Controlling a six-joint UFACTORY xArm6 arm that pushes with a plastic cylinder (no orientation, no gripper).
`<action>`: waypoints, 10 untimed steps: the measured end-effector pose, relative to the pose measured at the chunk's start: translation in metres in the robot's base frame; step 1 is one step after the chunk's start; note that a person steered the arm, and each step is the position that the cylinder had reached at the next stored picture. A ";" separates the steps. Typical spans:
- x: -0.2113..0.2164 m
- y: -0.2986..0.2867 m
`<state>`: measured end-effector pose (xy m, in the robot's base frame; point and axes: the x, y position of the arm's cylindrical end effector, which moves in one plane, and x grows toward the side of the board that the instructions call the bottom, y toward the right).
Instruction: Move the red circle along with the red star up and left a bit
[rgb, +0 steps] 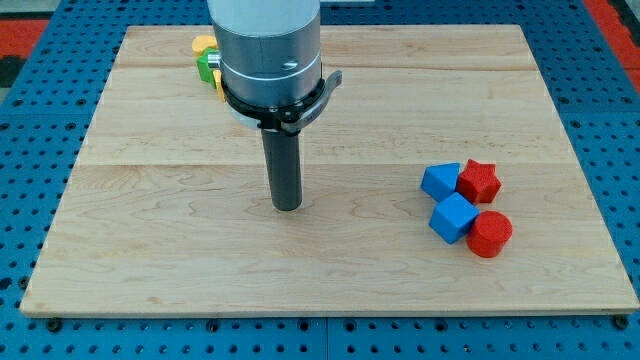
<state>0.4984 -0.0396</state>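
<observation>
Tip (287, 207) left of red circle (490, 233)

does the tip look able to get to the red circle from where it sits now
Probably yes, but not straight. My tip sits well to the view's left of the red circle, with bare board between. A blue cube touches the circle's left side, so I'd swing round below it to reach its lower right.
</observation>
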 end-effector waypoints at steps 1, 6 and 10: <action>0.000 0.004; 0.000 0.030; 0.000 0.041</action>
<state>0.4986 0.0015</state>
